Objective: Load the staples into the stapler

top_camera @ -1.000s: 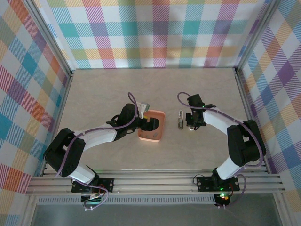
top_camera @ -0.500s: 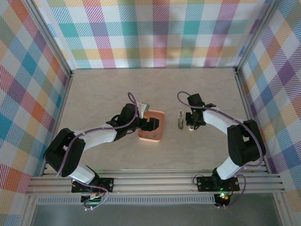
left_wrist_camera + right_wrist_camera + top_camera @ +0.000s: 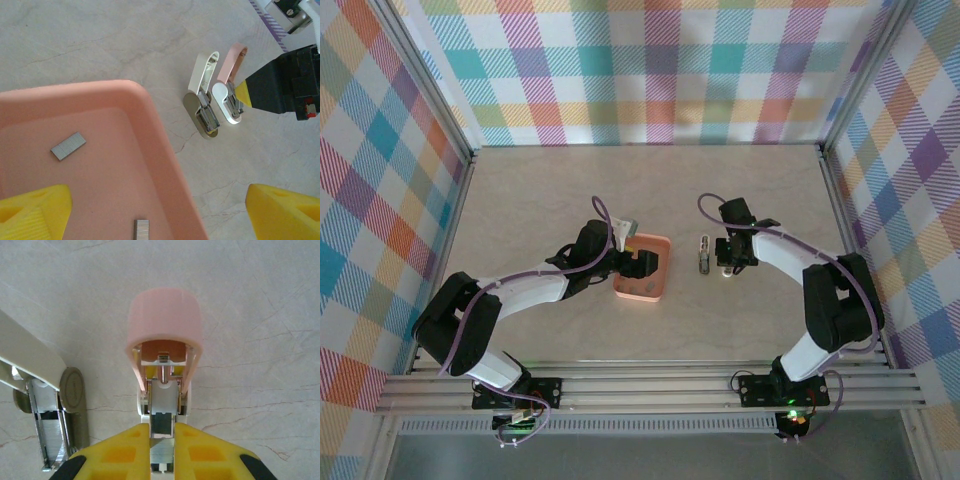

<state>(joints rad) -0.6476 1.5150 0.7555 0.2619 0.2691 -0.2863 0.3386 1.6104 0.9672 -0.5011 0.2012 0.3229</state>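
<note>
**Right claw grips the open stapler; staples lie in the tray under the left claw**

The right claw (image 3: 162, 431) is clenched on the stapler (image 3: 165, 315). Its two yellow fingers (image 3: 117, 452) press the narrow metal channel from both sides. The pink lid is swung up and points away from the claw, so the metal channel between lid and base lies bare. Just beside this claw's left finger lies a white stapler (image 3: 30, 360). Its lid is also raised and its grey metal base rests flat on the counter (image 3: 250, 300). The two staplers sit side by side, close but apart.

The left claw (image 3: 155, 200) is released, with its yellow fingers (image 3: 35, 210) spread wide. It hangs over the corner of the orange tray (image 3: 75, 90). One finger is above the tray floor and the other is out past the rim, above the counter. The staples (image 3: 68, 146) lie loose inside the tray. One grey strip is ahead of the finger over the tray floor, and a second strip (image 3: 141, 231) lies between the fingers. Ahead of this claw, beyond the tray rim, stand the white stapler (image 3: 202, 75) and the pink-lidded stapler (image 3: 232, 62).
</note>
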